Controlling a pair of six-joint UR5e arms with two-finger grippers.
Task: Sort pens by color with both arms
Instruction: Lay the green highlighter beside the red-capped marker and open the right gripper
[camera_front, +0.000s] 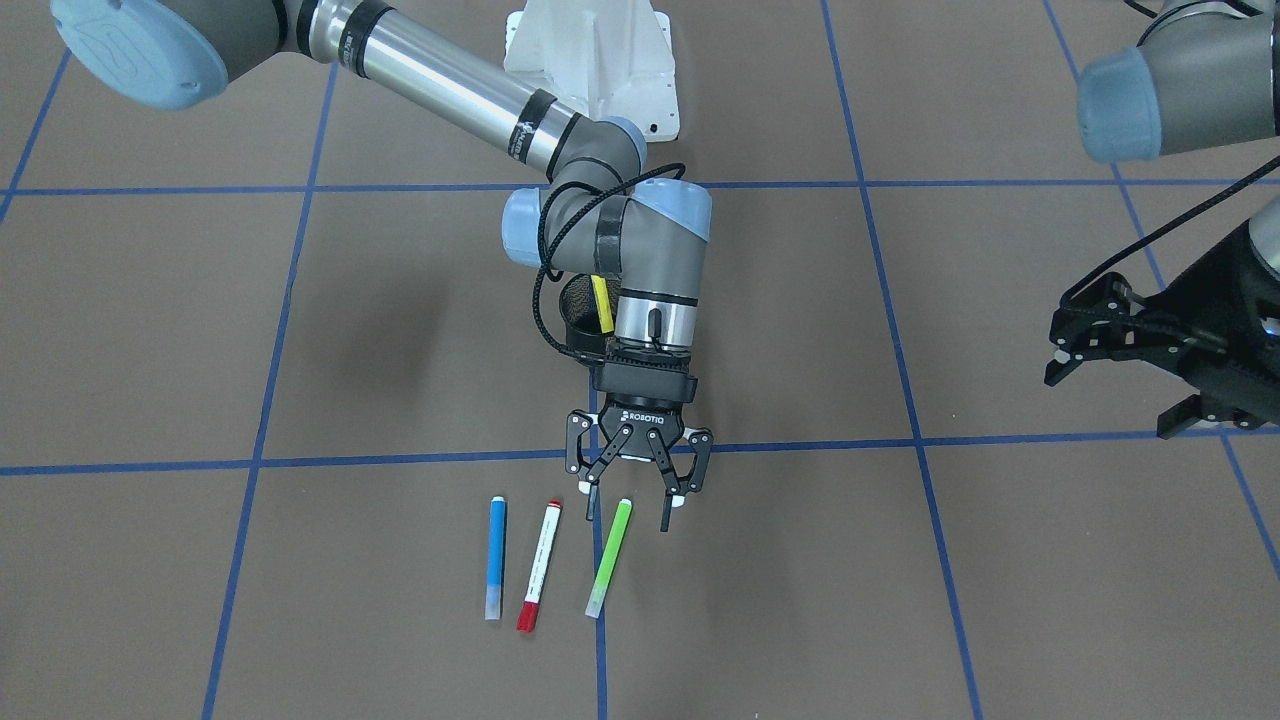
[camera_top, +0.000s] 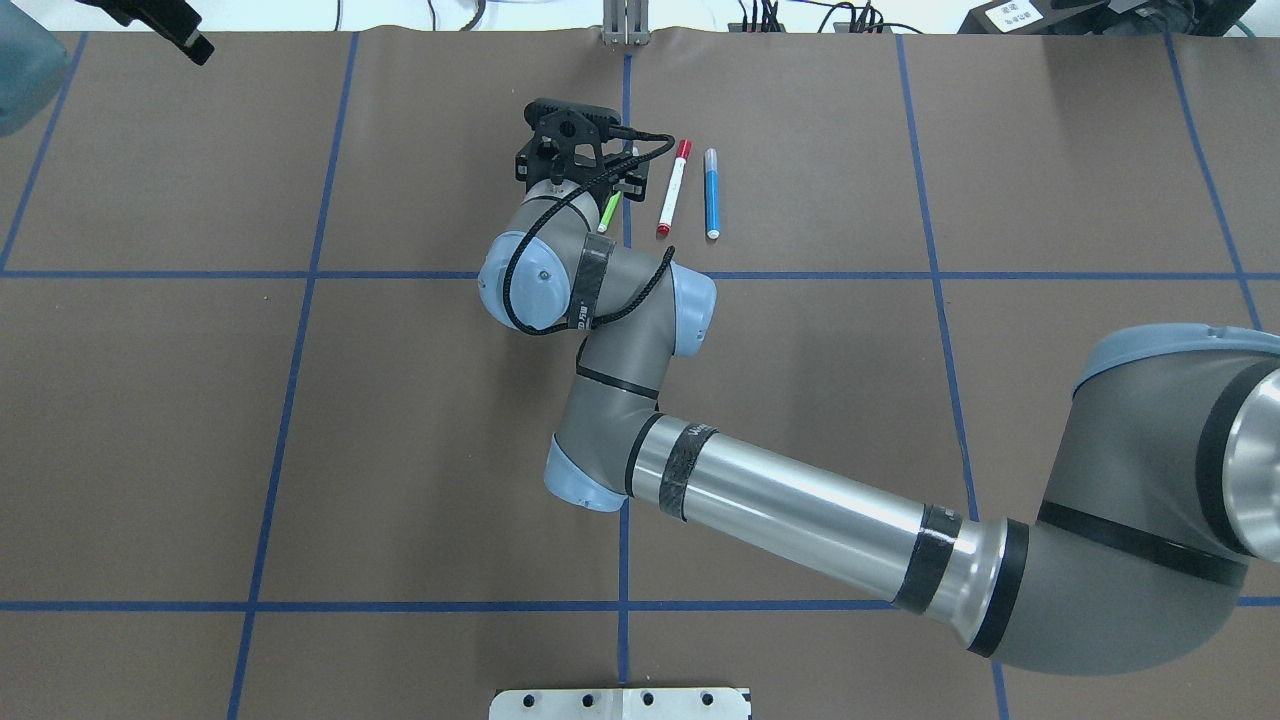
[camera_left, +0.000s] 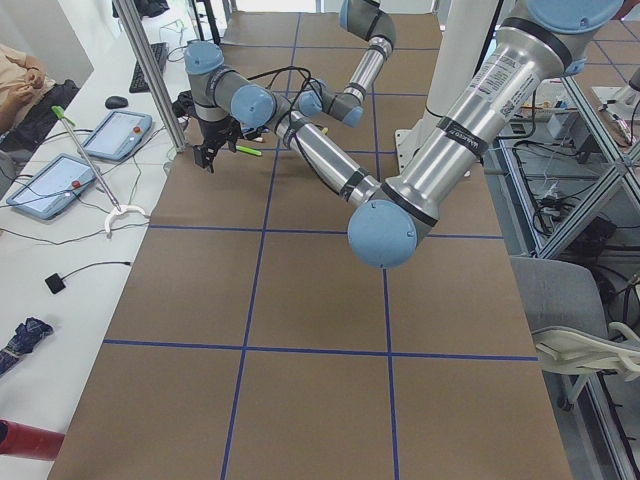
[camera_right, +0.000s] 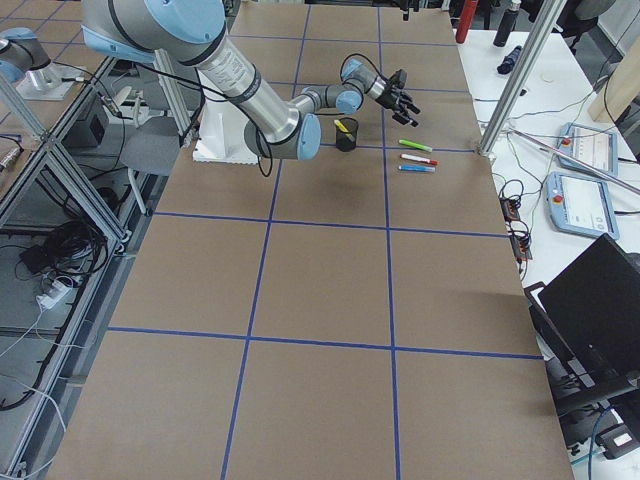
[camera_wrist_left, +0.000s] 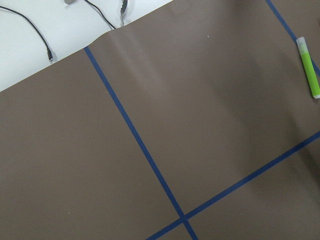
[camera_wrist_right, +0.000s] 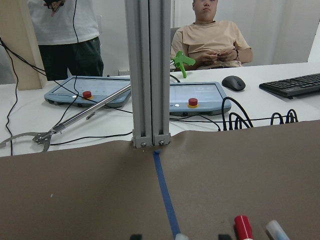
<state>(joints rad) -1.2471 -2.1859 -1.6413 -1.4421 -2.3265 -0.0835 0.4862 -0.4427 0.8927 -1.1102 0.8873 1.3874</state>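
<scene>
- Above the table's far side, our right gripper hangs jaws wide over the nearer end of the green pen.
- Its long axis runs away from us, crosswise to the jaws.
- Our left gripper, also spread, is well apart.

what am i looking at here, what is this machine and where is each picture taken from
Two jointed robot arms work at a brown table marked with blue tape. Each ends in a black two-finger end effector. One picture faces the robot from across the table, one looks down from behind it, two look along the table from its ends, two come from wrist cameras. On the table lie a blue pen, a white pen with red ends and a light green pen, side by side. A yellow pen stands in a black mesh cup. The right end effector hangs open over the green pen's end; the left end effector sits aside, also open. Neither holds anything.
</scene>
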